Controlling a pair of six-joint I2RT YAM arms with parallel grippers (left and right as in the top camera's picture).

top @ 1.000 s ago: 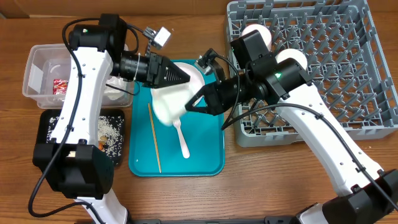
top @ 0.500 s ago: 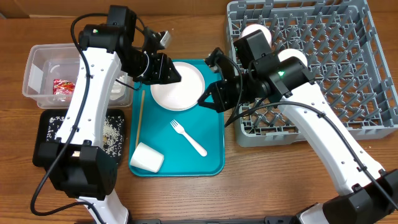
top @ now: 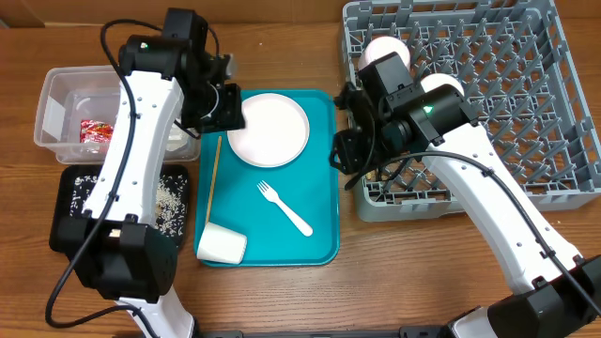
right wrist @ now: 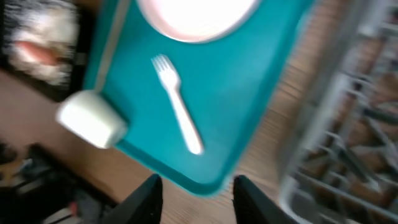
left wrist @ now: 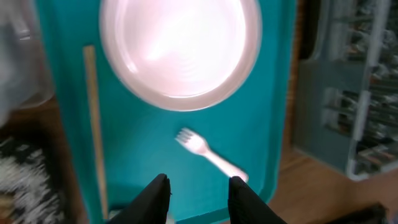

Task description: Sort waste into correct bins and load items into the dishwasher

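Fork [top: 286, 208] diagonal on tray [top: 319, 235], tines toward plate [top: 269, 130]; left end effector [left wrist: 198, 199], right end effector [right wrist: 198, 199] ajar, empty.

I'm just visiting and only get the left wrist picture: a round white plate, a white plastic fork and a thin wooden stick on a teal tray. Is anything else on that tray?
Observer: Yes. A small white cup lies on its side at the lower left corner of the teal serving tray, as the overhead view shows it.
Operator: What's the blurry grey thing on the right?
Observer: A large grey plastic dish rack, with a white bowl in its far left corner.
Operator: Where does rubbish go?
Observer: A clear rectangular plastic tub left of the tray holds a red snack wrapper.
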